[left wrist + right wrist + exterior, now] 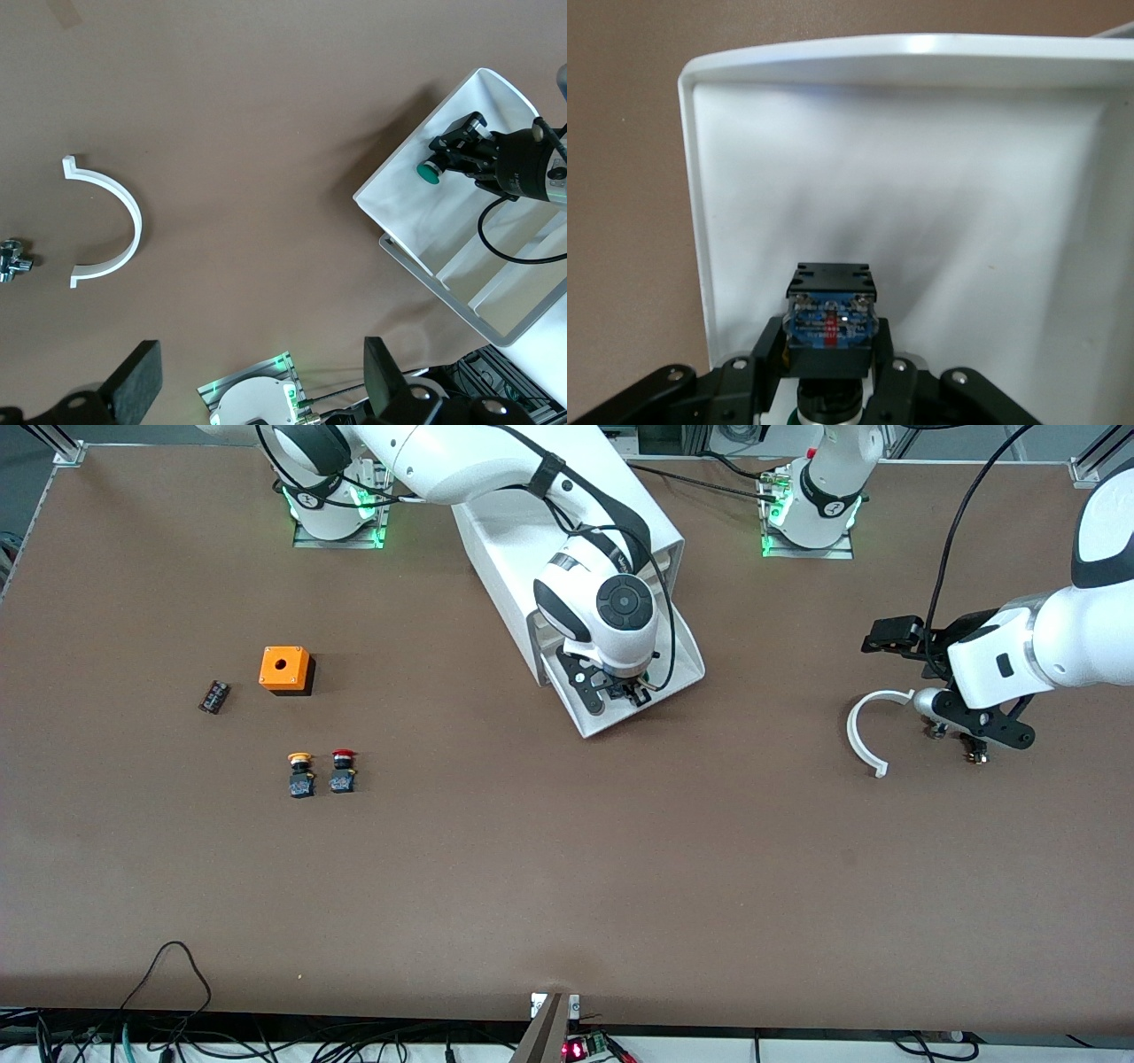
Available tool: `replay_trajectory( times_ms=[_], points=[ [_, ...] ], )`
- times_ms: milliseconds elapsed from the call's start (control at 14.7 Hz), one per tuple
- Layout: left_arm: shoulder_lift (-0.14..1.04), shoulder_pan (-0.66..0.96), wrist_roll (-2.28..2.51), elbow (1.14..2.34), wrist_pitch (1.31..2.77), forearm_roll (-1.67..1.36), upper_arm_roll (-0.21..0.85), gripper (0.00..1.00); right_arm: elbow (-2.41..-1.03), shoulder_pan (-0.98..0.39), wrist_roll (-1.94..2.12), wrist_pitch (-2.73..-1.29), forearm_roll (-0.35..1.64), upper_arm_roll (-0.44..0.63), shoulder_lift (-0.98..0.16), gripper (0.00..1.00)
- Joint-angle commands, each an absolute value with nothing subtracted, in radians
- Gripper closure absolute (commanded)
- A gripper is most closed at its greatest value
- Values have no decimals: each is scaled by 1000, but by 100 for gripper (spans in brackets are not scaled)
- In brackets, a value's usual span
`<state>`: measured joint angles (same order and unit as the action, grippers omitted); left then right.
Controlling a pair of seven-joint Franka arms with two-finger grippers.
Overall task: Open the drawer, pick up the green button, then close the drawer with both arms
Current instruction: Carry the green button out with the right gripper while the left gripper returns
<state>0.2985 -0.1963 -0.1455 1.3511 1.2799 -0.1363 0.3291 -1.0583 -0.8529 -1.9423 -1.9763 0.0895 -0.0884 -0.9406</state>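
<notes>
glossy white plastic drawer [921, 177] — matt table [567, 868]

three push buttons: green-capped [429, 173], yellow-capped [300, 774], red-capped [343, 771] | one orange box with a round hole [284, 669] | one small black block [213, 696] | one white curved plastic arc [864, 732] | one white drawer cabinet [505, 558] | two white robot arms
</notes>
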Motion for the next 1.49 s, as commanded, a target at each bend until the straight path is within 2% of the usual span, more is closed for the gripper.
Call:
replay_trajectory(
  times_ms=[0, 475, 679, 1018, 1290, 1425],
  points=[
    [299, -198, -141, 1342, 1276, -109, 333, 0, -1043, -853, -1947, -1956, 107, -86, -936, 93],
    [319, -190, -143, 1333, 1279, 4, 336, 0, -982, -776, -1653, -1813, 104, -86, -871, 94],
    [345, -181, -135, 1307, 1311, 12, 336, 0, -982, -738, -1418, -1755, 100, -72, -816, 94],
    [344, -190, -133, 1307, 1315, 20, 334, 0, -985, -595, -927, -1593, 55, -69, -769, 93],
    [345, -181, 24, 1334, 1338, 18, 347, 0, -1054, -526, -570, -1548, -75, -29, -762, 92],
    [344, -135, 173, 1396, 1437, 17, 360, 0, -1089, -512, -455, -1571, -68, 12, -761, 92]
  ],
)
